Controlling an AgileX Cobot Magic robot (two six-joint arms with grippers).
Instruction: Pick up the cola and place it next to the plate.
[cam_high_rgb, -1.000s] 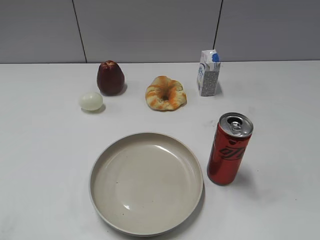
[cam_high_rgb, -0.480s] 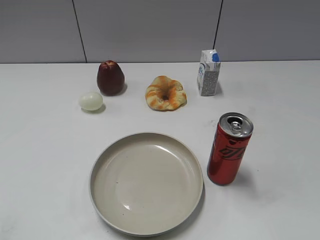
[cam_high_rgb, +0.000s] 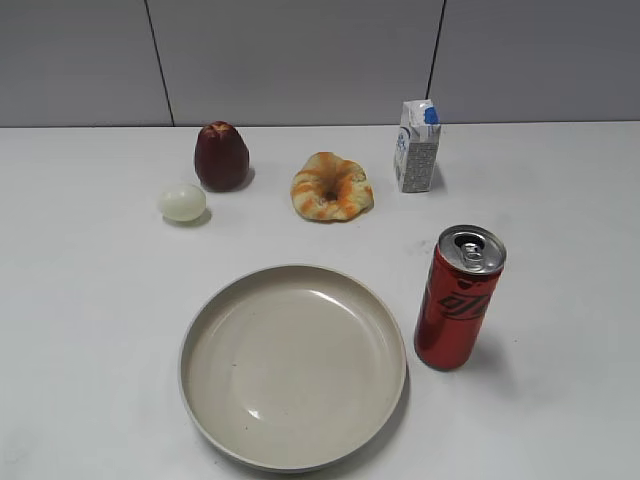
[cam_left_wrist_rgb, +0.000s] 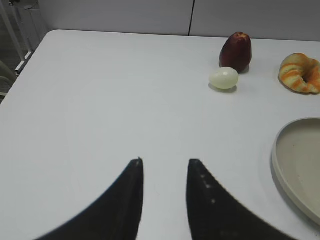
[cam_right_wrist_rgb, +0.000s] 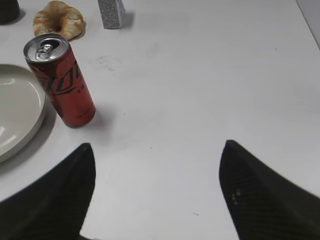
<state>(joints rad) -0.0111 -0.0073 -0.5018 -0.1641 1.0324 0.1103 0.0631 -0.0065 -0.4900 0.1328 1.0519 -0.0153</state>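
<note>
The cola (cam_high_rgb: 457, 300) is a tall red can with black lettering and a silver top. It stands upright just right of the plate (cam_high_rgb: 293, 365), a wide beige dish at the front centre; it also shows in the right wrist view (cam_right_wrist_rgb: 61, 80), beside the plate's rim (cam_right_wrist_rgb: 20, 120). My right gripper (cam_right_wrist_rgb: 157, 150) is open and empty, over bare table to the can's right and nearer the camera. My left gripper (cam_left_wrist_rgb: 165, 162) is open and empty, over bare table left of the plate (cam_left_wrist_rgb: 300, 165). Neither gripper shows in the exterior view.
At the back stand a dark red apple (cam_high_rgb: 221, 156), a pale egg (cam_high_rgb: 181, 202), a bread ring (cam_high_rgb: 331, 186) and a small white-and-blue carton (cam_high_rgb: 417, 146). The white table runs to a grey wall behind; its left edge shows in the left wrist view.
</note>
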